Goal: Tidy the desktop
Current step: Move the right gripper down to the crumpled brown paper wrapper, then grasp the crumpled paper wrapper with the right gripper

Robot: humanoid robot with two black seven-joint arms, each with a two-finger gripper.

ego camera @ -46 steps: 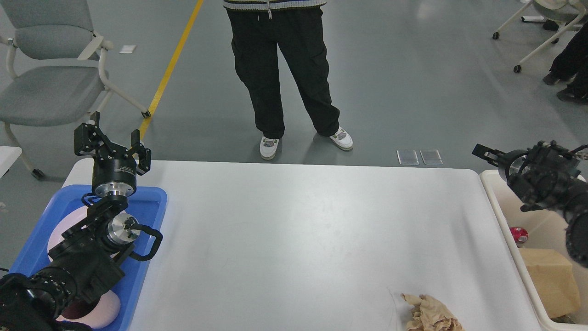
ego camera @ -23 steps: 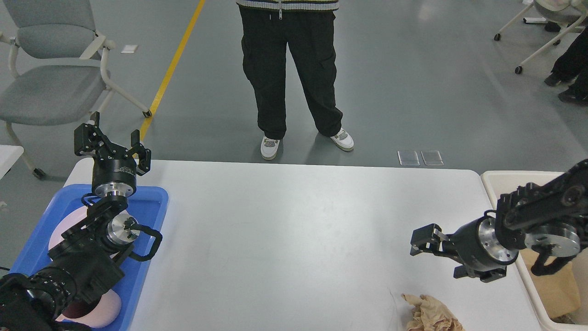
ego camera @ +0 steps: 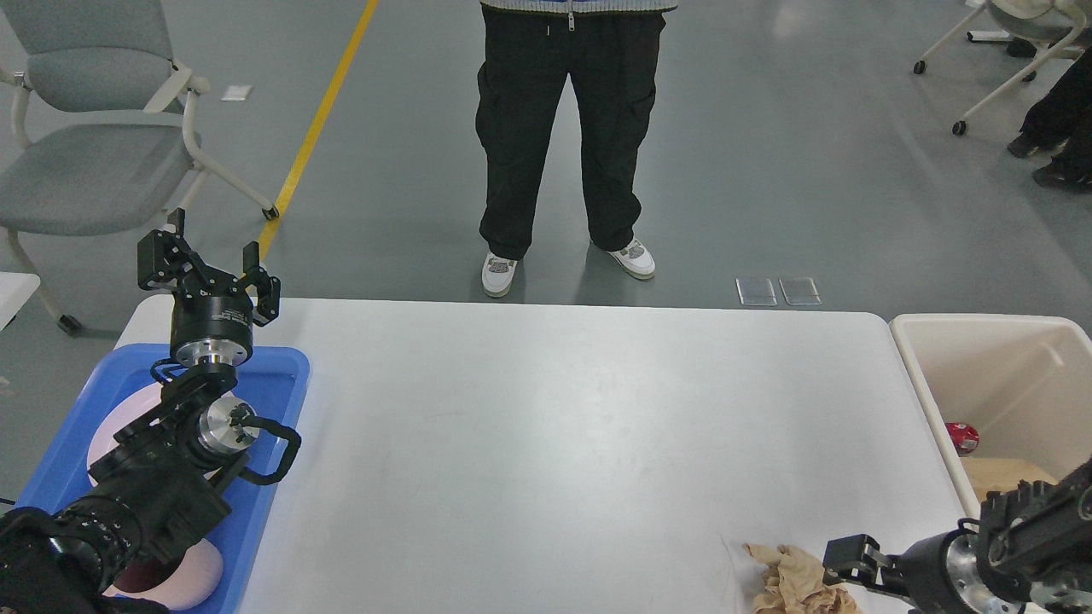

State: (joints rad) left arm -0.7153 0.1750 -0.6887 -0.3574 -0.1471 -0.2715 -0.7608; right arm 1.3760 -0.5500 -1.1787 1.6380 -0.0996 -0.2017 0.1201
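Note:
The white desktop (ego camera: 554, 443) fills the middle of the head view. A crumpled brown paper wad (ego camera: 789, 580) lies at its near right edge. My right gripper (ego camera: 840, 593) comes in low from the bottom right, right beside the wad. Its upper finger (ego camera: 846, 554) shows spread away from the wrist axis, and the lower finger is cut off by the frame. My left gripper (ego camera: 209, 269) stands raised and open over the far end of the blue tray (ego camera: 286, 358), holding nothing.
The blue tray at the left holds pink plates (ego camera: 107, 431). A cream bin (ego camera: 981, 324) at the right edge holds a red can (ego camera: 962, 437) and a cardboard box (ego camera: 1011, 476). A person (ego camera: 563, 128) stands at the far edge; a grey chair (ego camera: 85, 145) is far left.
My right arm has swung from above the bin down and toward me, ending at the paper wad by the near edge. The left arm has not moved. The person shifted slightly right.

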